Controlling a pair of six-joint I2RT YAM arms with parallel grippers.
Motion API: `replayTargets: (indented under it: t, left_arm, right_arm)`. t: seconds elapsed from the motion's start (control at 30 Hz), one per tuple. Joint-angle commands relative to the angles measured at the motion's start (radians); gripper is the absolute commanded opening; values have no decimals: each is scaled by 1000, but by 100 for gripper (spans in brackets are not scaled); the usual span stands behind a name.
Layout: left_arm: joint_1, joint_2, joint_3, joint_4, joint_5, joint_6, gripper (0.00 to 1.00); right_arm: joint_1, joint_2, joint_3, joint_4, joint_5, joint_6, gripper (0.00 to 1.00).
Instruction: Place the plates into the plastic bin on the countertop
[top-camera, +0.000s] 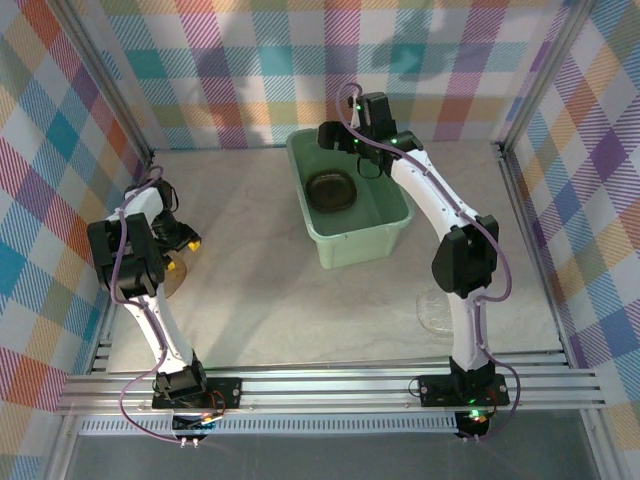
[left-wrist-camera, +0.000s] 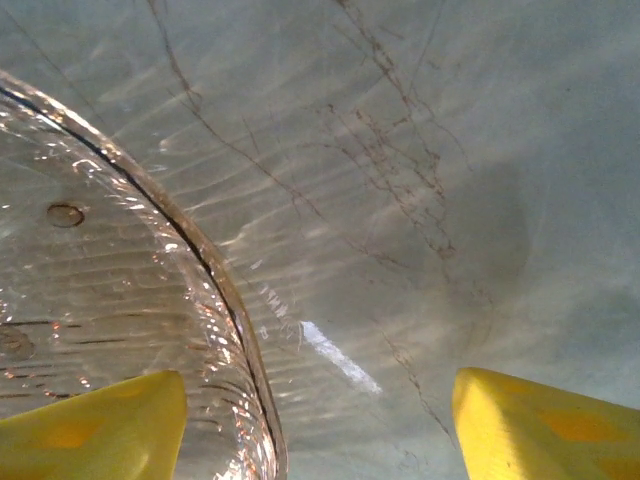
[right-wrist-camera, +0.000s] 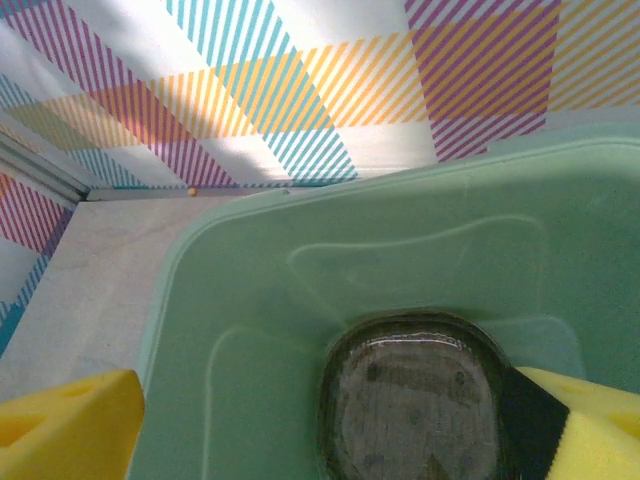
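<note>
The left pincer (left-wrist-camera: 318, 405) sits low over the counter (top-camera: 270, 300), well to the left of the plastic bin (top-camera: 360, 245). Its jaws stand apart. The raised rim of a clear plate (left-wrist-camera: 90, 300) runs between the two yellow fingertips (left-wrist-camera: 100, 425). One tip overlaps the plate's inner face and the other stands outside the rim over bare counter. Contact cannot be confirmed, and the plate lies flat, not lifted.

The right pincer (right-wrist-camera: 325, 400) is spread wide and empty, hanging over the far end of the bin. Directly below it, on the bin floor, lies a smoky brown plate (right-wrist-camera: 415, 400). Whether this is one plate or a stack cannot be told.

A second clear plate (top-camera: 437, 310) lies on the counter to the near right of the bin, beside the right arm.

Handling, as judged from appearance:
- The clear plate looks thin, light and rigid, with a glossy, faintly ribbed surface. It will probably be slippery against the pads and brittle at the edge.
- Lying flat, it offers no side face. Take hold at the upturned rim, one finger inside and one outside, on a straight run rather than a rounded corner.
- Close gently, because a hard pinch may crack the rim or squirt the plate sideways.
- Held by one edge, the plate will tend to droop, so carry it slowly.
- Lower it onto the brown plate in the bin rather than dropping it.
</note>
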Motion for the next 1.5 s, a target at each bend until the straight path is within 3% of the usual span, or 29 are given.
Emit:
replayTargets:
  t: [0.0, 0.8, 1.13, 1.47]
  left_arm:
    - [17, 5, -12, 6, -6, 16, 66]
    - [17, -24, -121, 80, 48, 21, 18]
    - [17, -79, -135, 111, 121, 15, 5]
    - [-6, -222, -111, 188, 206, -82, 1]
  right_arm:
    - [0, 14, 33, -6, -22, 0, 92]
    - [0, 33, 55, -37, -25, 13, 93]
    - [0, 31, 59, -35, -51, 20, 93]
    - [0, 25, 63, -37, -92, 52, 91]
